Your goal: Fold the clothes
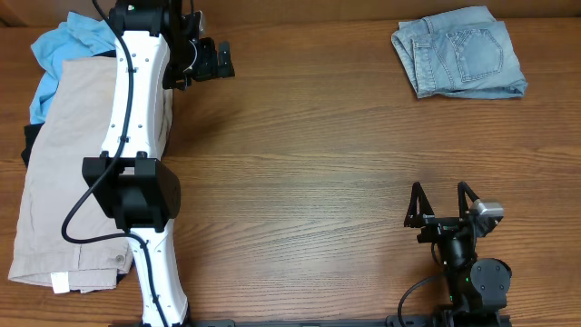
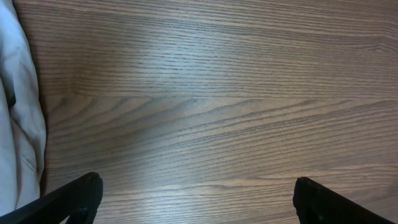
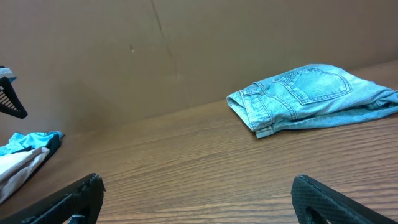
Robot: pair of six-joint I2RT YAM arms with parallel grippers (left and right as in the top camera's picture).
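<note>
Worktop [image 1: 309,182] of brown wood carries everything. Beige shorts [image 1: 54,182] sprawl along its left edge, probably soft, light and limp; pinching the waistband corners toward the near-left corner should hold best. Denim shorts [image 1: 461,53], stiffer and heavier by the look, lie folded at the far-right corner. Sky-blue top [image 1: 68,44] and black garment [image 1: 30,145] peek from beneath the beige pair. Left jaws and right jaws both stand released, grasping nothing.

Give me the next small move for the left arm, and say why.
Probably shift the left hand sideways onto the beige shorts and grip their edge. The denim shorts already lie folded, the beige shorts lie spread out, and the hand hangs open over bare table beside them.
</note>
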